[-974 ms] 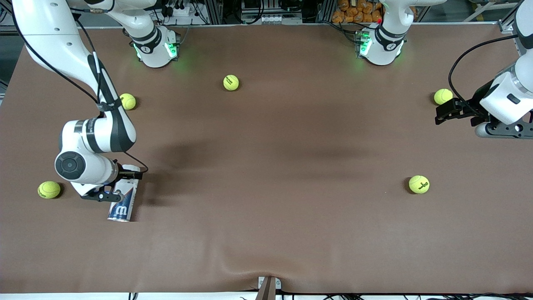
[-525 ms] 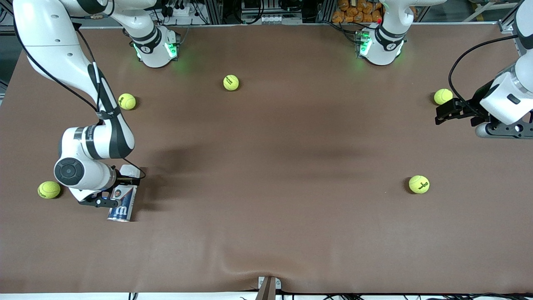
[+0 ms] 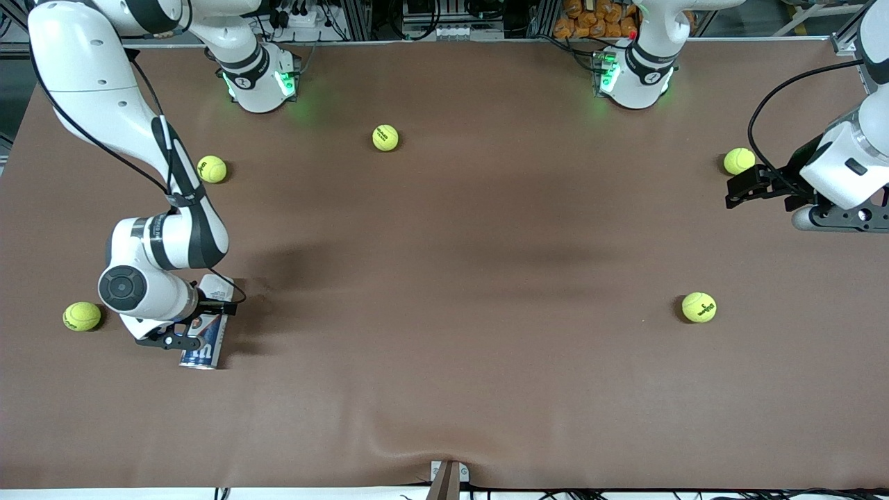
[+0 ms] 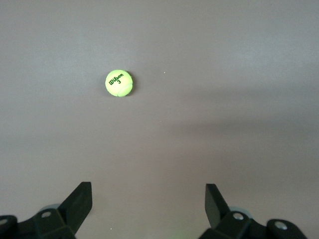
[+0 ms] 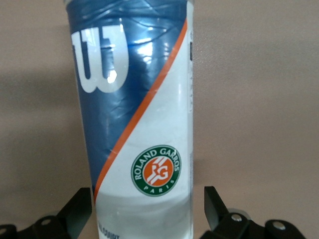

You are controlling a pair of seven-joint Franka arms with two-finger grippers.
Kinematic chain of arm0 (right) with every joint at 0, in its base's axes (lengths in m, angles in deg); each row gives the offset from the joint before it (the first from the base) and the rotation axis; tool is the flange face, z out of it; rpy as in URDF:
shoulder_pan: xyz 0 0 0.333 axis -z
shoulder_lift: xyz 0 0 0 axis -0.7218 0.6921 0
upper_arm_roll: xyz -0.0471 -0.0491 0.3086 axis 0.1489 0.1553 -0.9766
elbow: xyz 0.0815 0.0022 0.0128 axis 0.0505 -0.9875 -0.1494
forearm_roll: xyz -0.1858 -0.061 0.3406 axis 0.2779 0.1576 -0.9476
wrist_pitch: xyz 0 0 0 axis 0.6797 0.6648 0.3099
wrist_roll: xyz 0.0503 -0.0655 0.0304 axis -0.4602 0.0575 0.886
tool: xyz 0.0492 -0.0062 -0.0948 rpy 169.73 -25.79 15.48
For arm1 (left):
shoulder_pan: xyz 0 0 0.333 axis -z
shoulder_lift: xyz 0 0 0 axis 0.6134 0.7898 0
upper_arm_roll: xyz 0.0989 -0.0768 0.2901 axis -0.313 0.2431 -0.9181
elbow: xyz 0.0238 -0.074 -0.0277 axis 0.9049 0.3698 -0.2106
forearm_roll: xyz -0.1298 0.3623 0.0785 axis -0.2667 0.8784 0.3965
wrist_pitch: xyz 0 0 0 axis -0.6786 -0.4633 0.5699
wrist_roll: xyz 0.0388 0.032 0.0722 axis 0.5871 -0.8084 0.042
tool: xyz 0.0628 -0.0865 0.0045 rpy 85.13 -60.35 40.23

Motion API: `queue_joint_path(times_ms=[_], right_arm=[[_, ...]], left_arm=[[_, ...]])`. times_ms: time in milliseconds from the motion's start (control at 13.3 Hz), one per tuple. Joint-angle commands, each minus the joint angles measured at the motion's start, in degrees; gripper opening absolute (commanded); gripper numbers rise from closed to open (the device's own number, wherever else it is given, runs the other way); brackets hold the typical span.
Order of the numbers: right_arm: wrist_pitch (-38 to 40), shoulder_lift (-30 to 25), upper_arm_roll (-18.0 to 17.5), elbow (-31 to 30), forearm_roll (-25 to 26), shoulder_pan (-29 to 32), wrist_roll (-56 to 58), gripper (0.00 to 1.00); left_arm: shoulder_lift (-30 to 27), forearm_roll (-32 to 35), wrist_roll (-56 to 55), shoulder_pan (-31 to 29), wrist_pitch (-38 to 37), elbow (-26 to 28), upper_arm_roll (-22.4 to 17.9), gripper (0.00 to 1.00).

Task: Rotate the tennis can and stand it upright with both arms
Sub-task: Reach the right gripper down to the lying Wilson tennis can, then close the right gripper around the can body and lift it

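Observation:
The tennis can [image 3: 202, 352] lies on its side near the right arm's end of the table, its silvery end toward the front camera. In the right wrist view the tennis can [image 5: 139, 124] shows its navy and white label, a large white "W" and an orange stripe. My right gripper [image 3: 196, 325] is low over the can's other end and open. Its fingers [image 5: 77, 209] stand on either side of the can with small gaps, and the right gripper [image 5: 148, 199] grips nothing. My left gripper [image 3: 730, 192] waits open above the table at the left arm's end, and the left gripper [image 4: 148, 196] is empty.
Several yellow-green tennis balls lie about: one [image 3: 82, 316] beside the right arm's wrist, one [image 3: 212, 169], one [image 3: 385, 137], one [image 3: 738, 160] next to the left gripper and one [image 3: 699, 307]. The left wrist view shows a ball [image 4: 119, 83] on the brown table [image 3: 444, 278].
The right arm's wrist has come down over the tennis can and now hides more of its label. The can and the left arm have not moved.

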Motion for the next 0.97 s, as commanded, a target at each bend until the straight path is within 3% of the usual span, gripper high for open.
queue_joint_path(times_ms=[0, 150, 899], right_arm=[[-0.35, 1.12, -0.71, 1.25, 1.18, 1.16, 0.39, 0.94], [-0.26, 1.12, -0.71, 1.25, 1.18, 1.16, 0.48, 0.83], [0.79, 0.24, -0.88, 1.25, 1.27, 0.02, 3.02, 0.74]], left_arm=[[0.04, -0.92, 0.55, -0.58, -0.55, -0.38, 0.25, 1.00], [0.04, -0.92, 0.55, -0.58, -0.55, -0.38, 0.25, 1.00], [0.31, -0.92, 0.63, -0.58, -0.55, -0.29, 0.25, 1.00]])
